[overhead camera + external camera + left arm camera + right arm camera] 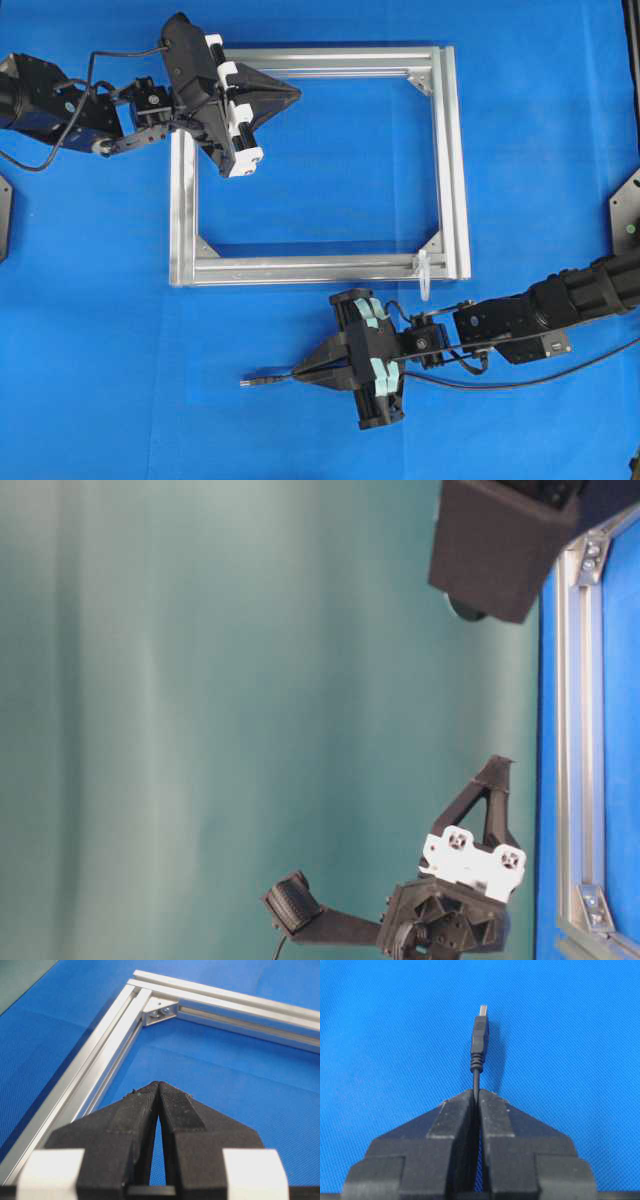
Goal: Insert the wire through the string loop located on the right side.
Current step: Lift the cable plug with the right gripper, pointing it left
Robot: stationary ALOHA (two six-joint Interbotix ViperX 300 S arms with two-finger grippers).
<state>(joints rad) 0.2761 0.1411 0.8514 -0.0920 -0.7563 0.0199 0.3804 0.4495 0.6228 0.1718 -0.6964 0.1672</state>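
The wire (262, 380) lies on the blue mat below the frame, its plug tip pointing left. My right gripper (297, 375) is shut on the wire a short way behind the plug. In the right wrist view the plug (480, 1035) sticks out ahead of the shut right gripper (477, 1092). The string loop (423, 272) hangs off the frame's near right corner, above and to the right of that gripper. Over the frame's far left corner, my left gripper (297, 93) is shut on nothing, and its tips meet in the left wrist view (159, 1084).
The silver aluminium frame (300, 270) lies flat in the middle of the mat, with corner brackets (160, 1011) inside it. The wire's tail (520, 383) trails right under the right arm. Black mounts sit at the left and right table edges.
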